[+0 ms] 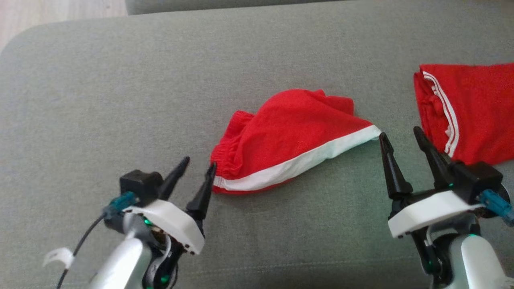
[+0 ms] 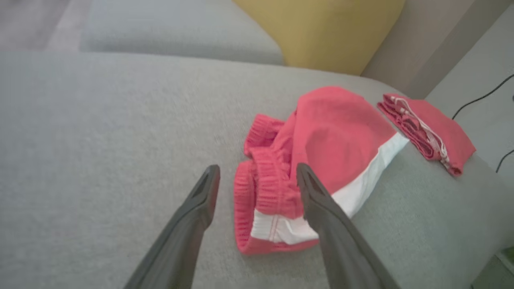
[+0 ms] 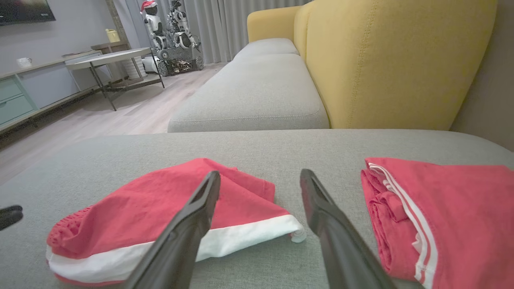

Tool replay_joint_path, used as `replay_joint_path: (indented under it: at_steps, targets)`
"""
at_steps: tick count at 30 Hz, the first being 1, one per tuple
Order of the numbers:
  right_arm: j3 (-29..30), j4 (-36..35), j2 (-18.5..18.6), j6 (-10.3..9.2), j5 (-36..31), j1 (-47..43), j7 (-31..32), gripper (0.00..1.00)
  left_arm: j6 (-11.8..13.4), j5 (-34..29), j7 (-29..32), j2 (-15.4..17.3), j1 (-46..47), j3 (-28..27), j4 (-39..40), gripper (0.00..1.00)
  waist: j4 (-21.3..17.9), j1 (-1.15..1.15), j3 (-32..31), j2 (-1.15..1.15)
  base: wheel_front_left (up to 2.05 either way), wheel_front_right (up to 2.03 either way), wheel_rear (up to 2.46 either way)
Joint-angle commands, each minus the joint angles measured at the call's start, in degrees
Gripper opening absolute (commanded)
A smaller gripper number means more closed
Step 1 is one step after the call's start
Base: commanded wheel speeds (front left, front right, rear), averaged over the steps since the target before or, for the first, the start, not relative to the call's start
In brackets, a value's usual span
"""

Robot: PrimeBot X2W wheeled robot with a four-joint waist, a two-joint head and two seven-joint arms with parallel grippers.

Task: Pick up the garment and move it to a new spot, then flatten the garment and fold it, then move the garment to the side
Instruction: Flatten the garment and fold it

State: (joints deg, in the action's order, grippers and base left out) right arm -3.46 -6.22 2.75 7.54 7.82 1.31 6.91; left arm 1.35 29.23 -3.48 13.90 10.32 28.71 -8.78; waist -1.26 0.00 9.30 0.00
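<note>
Starting nearest, at the bottom corners of the head frame: left tool (image 1: pixel 199 161) at lower left and right tool (image 1: pixel 400 132) at lower right, both splayed wide and holding nothing. Just up-frame between them, the garment (image 1: pixel 289 136) — red shorts with a white band, lying crumpled on the grey sofa cushion (image 1: pixel 120 80) at frame centre. Long axis running lower left to upper right: gathered elastic waistband end just beside the left tool's inner fingertip, pointed white-edged corner just beside the right tool's left fingertip. About equally near to either arm, so probably a two-handed pinch, one tool per end. Bunched and half doubled over itself, not yet flat; soft, likely to sag once lifted. Farther off, at the right edge, a second red garment (image 1: pixel 474 112) with thin white stripes, neatly folded — apart from the first.
</note>
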Motion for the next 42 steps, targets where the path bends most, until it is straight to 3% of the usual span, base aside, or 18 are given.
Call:
replay_joint_path:
  at_steps: [1, 12, 13, 14, 15, 22, 27, 39, 41, 42]
  targets:
    - [-1.46, -1.50, 0.15, -0.05, 0.49, 2.68, -0.11, 1.00, -1.10, 1.03, 0.38, 0.08, 3.22, -1.49, -0.86, 1.00, -0.91, 0.00, 0.84, 0.00, 0.00, 0.00, 0.00]
    - [-1.38, -0.50, 0.13, -0.05, 1.00, 2.99, -0.46, 1.00, -5.07, 4.54, 2.20, -1.80, 5.32, 0.18, -10.48, 1.00, -2.50, 0.00, 2.53, 0.00, 0.00, 0.00, 0.00]
    - [-1.27, -0.42, 0.13, -0.05, 1.03, 3.02, -0.49, 1.00, -5.31, 4.78, 2.12, -1.81, 5.48, 0.18, -10.82, 0.74, -2.55, 0.00, 2.61, 0.00, 0.00, 0.00, 0.00]
    - [-1.10, -0.31, 0.13, -0.05, 1.04, 3.07, -0.54, 1.00, -5.49, 4.88, 1.93, -1.74, 5.62, 0.19, -11.10, 0.24, -2.59, 0.00, 2.65, 0.00, 0.00, 0.00, 0.00]
    - [-0.79, -0.17, 0.13, -0.05, 1.00, 3.13, -0.56, 1.00, -5.62, 4.91, 1.73, -1.68, 5.74, 0.24, -11.31, 0.00, -2.60, 0.00, 2.70, 0.00, 0.00, 0.00, 0.00]
    - [2.27, 4.82, 0.33, -0.05, 0.62, 5.91, 0.70, 1.00, -5.63, 4.47, 0.75, -1.24, 6.41, 0.46, -11.40, 0.00, -2.09, 0.00, 2.98, 0.00, 0.00, 0.00, 0.00]
    - [3.37, 14.36, 1.66, -0.05, 1.08, 11.56, 1.27, 1.00, -5.62, 4.07, 0.29, -1.40, 7.27, 0.91, -10.89, 0.00, -1.13, 0.00, 3.72, 0.00, 0.00, 0.00, 0.00]
    - [-1.33, 35.88, 2.42, -0.05, 1.65, 22.06, 3.78, 1.00, -6.11, 3.63, -1.19, -2.08, 9.60, 1.96, -10.20, 0.00, 1.16, 0.00, 6.29, 0.00, 0.00, 0.00, 0.00]
    - [-1.95, 37.44, 2.54, -0.05, 2.30, 22.65, 3.20, 0.04, -6.12, 3.62, -1.61, -2.01, 9.66, 1.94, -10.02, 0.00, 1.41, 0.00, 6.41, 0.00, 0.00, 0.00, 0.00]
    - [-2.09, 37.84, 2.63, -0.05, 2.78, 22.79, 2.55, 0.00, -6.04, 3.54, -1.86, -1.94, 9.67, 1.92, -9.84, 0.00, 1.50, 0.00, 6.46, 0.00, 0.00, 0.00, 0.00]
